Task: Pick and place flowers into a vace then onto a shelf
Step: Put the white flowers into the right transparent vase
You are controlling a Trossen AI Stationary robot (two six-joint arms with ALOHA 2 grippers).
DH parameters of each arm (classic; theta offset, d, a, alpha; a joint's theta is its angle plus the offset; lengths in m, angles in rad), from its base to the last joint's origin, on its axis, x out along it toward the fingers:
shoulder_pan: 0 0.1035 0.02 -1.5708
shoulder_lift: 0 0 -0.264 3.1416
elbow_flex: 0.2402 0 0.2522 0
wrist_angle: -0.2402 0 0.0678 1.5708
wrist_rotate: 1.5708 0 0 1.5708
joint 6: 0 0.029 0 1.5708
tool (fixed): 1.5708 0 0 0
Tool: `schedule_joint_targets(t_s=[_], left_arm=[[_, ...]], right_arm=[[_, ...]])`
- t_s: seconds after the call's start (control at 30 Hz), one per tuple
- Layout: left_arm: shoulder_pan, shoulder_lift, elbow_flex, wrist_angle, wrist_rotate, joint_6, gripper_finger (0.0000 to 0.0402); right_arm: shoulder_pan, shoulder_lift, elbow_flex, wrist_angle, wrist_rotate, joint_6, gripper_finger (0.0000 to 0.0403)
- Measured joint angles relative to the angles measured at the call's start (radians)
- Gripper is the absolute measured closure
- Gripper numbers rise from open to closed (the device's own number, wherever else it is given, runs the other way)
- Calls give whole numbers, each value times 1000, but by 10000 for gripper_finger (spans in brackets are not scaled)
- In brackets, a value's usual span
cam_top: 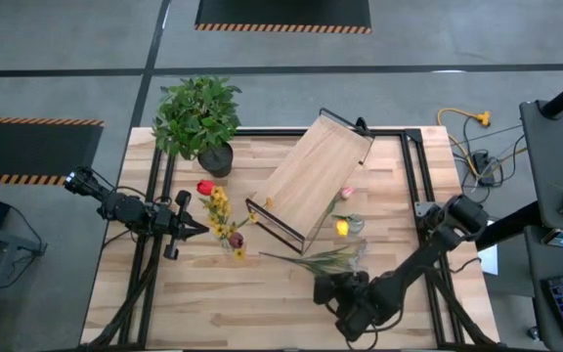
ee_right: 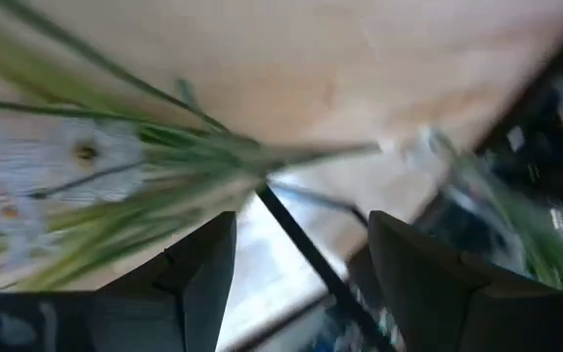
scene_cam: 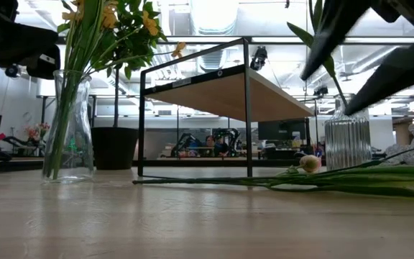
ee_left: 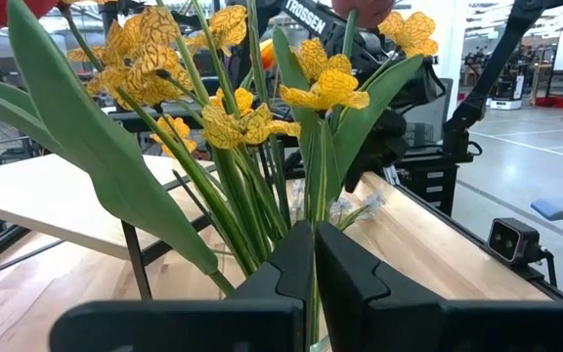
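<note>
Two glass vases on the planked desk (cam_top: pixel 262 293): a smooth one (scene_cam: pixel 68 129) at nine o'clock, a ribbed one (scene_cam: pixel 347 142) at three. Loose stems (cam_top: pixel 323 256) lie flat between them. Left end effector (ee_left: pixel 314 279) is pinched closed on nothing; right end effector (ee_right: pixel 301 284) is half open above those stems.

Behind the shelf (scene_cam: pixel 214 86) in the low view, the room's figures and machines are too small to make out, and the left vase (scene_cam: pixel 69 126) loses its blossoms past the picture's upper edge. In the right wrist view the loose stems (ee_right: pixel 135 166) near the shelf's black frame are smeared into green streaks, so single flowers cannot be told apart. In the left wrist view the yellow flowers (ee_left: pixel 233 117) hide part of the table beyond them, and their vase is out of sight below.
</note>
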Motion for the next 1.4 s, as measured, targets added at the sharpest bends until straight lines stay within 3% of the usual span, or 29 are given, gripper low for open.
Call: schedule_joint_targets(t_s=[0.13,0.5,0.83,1.23,1.4], left_arm=[[0,0,0,0,0,0,401],[0,0,0,0,0,0,402],[0,0,0,0,0,0,401],[0,0,0,0,0,0,401],[0,0,0,0,0,0,401]], right_arm=[[-13,-4,-2,-4,-37,-176,179],[-94,85,-3,-43,-49,-427,179],[-115,186,1,-67,-44,-469,179],[-119,112,2,-51,-21,-469,179],[-124,73,2,-30,-145,-499,179]])
